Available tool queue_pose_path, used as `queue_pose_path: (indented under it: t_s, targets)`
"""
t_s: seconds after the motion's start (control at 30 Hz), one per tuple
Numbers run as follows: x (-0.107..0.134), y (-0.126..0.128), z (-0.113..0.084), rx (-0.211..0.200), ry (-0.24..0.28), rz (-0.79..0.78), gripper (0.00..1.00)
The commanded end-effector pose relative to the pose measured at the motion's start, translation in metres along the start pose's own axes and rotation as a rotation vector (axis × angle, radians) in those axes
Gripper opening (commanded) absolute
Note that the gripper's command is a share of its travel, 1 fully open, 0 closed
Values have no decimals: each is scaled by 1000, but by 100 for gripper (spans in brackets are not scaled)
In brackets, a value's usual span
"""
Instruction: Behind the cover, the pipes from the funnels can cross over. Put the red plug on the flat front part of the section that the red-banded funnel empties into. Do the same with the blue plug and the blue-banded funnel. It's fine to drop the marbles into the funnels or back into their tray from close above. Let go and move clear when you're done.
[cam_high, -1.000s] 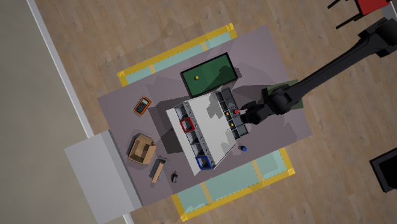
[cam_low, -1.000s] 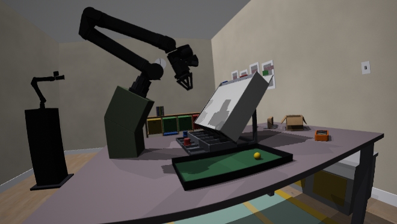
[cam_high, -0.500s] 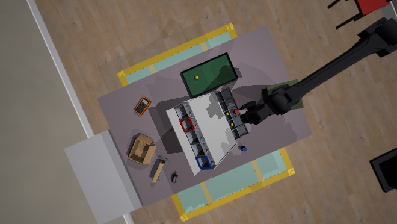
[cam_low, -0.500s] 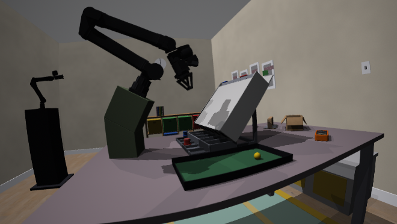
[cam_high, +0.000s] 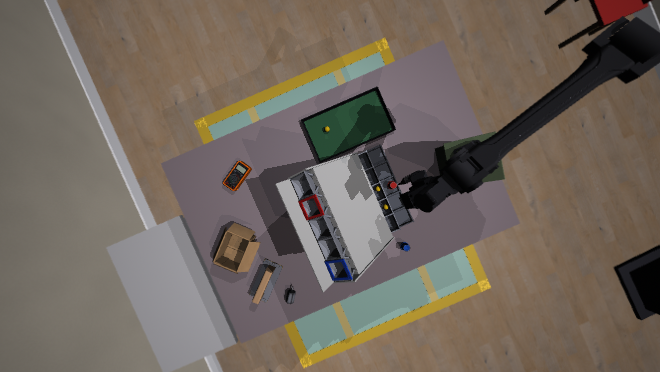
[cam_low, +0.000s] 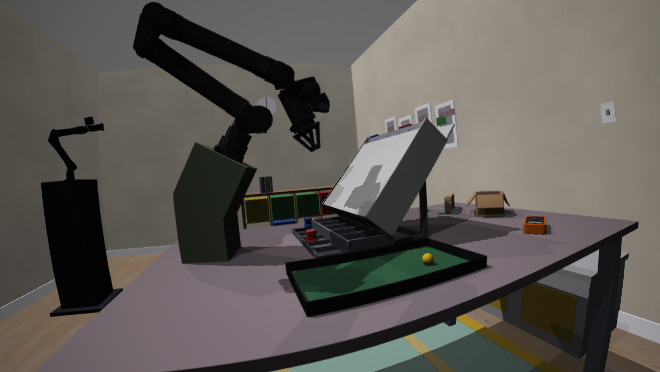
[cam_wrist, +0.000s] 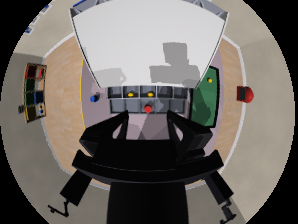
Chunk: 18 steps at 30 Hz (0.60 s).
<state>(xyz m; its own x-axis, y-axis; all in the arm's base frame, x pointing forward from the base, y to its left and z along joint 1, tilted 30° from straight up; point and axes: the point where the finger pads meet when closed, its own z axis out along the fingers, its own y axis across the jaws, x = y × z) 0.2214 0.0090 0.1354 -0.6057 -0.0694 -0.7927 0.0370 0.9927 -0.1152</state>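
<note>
The cover (cam_high: 345, 200) (cam_low: 375, 175) (cam_wrist: 150, 45) conceals the pipes. In the top view, the arm (cam_high: 545, 105) and red chair (cam_high: 620, 7) are cut off by the edge. The wall pictures (cam_low: 422, 114) (cam_wrist: 37, 17) are too small to read.
</note>
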Motion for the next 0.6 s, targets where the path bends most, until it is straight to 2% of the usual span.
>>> queue_pose_path:
  t_s: [0.0, 0.33, 0.47, 0.57]
  targets:
    - [1, 11, 6, -14, 7, 15, 63]
    - [4, 32, 17, -15, 38, 15, 63]
    - [-23, 49, 13, -29, 14, 41, 63]
    - [-21, 61, 20, -30, 32, 41, 63]
